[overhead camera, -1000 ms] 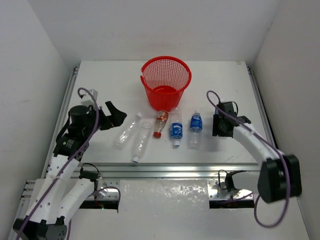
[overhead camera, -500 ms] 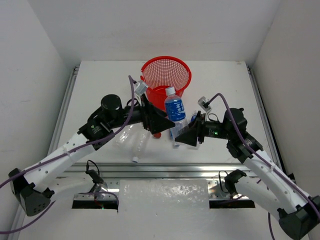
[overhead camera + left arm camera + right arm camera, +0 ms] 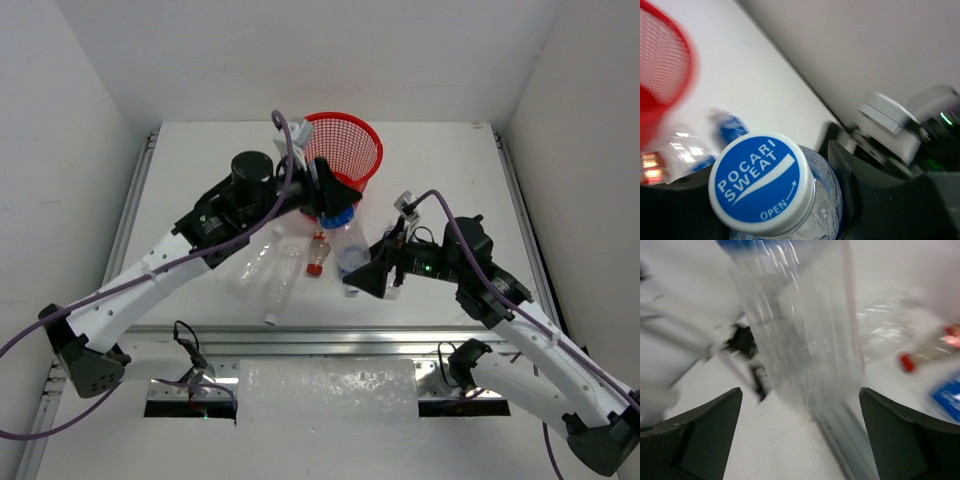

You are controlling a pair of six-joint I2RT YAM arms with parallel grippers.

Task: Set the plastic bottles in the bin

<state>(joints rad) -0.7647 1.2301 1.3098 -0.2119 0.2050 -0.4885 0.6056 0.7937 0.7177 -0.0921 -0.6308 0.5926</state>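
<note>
Left gripper has just taken the held bottle from the right gripper in mid-air. Right gripper has moved a good way and sits well above the table.

Held bottle has a blue label and a blue cap reading Pocari Sweat. It is clamped between the left fingers at the cap and neck, at the bin's near wall, and is not yet inside. It looks empty, so probably light, thin-walled and easy to dent under a hard squeeze. It is smooth and a bit slippery; grip it mid-body or at the shoulder under the cap. Bottles are round, so the ones lying down will likely roll if nudged.

Right gripper is spread wide, straddling the clear body of the held bottle. The wrist view is blurred and shows no contact. To the left lie a red-cap bottle and two clear bottles, all near the bin. The bin is empty.

Table is flat matte white, with a metal rail at the near edge and plain white walls on three sides.
</note>
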